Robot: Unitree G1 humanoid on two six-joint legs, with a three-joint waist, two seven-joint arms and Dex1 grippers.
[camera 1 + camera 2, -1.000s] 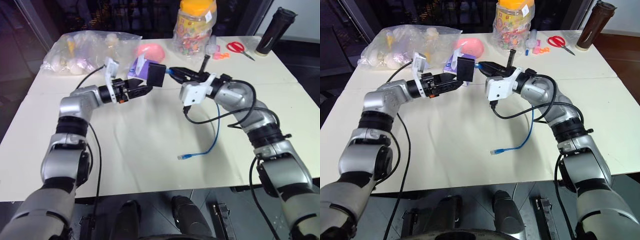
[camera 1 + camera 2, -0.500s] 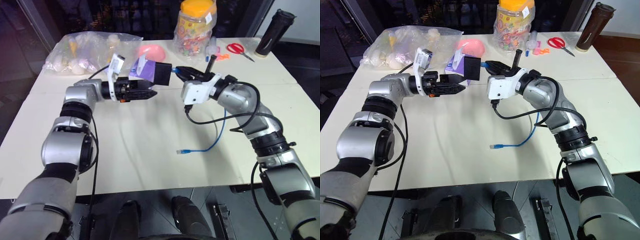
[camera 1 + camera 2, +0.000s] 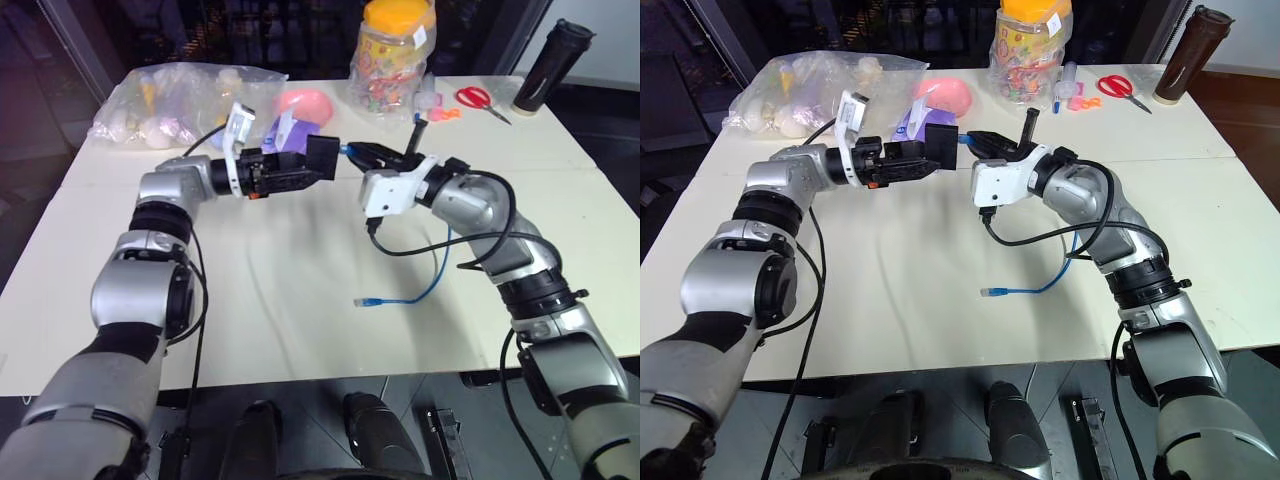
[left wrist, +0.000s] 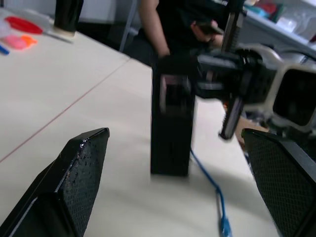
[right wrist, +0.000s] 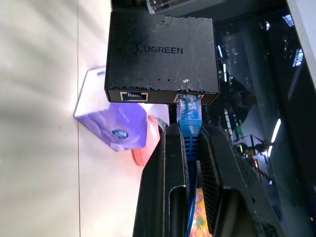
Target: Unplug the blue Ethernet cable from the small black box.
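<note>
Centrally, one small black box [image 5: 162, 59] with two ports, one blue Ethernet cable [image 5: 189, 114] plugged in. Right gripper [image 5: 189, 143] clamped on the plug; left gripper [image 4: 177, 163] spread wide, empty.

Setting: a robot test lab or workroom. Evidence: cream worktable [image 3: 300, 300] strewn with assorted trial objects, including a candy jar with orange lid [image 3: 394, 50], red scissors [image 3: 474, 96], clear bag of oddments [image 3: 170, 100], dark tumbler [image 3: 550, 62]; person seated nearby [image 4: 170, 24]; dark glass partitions behind.
</note>
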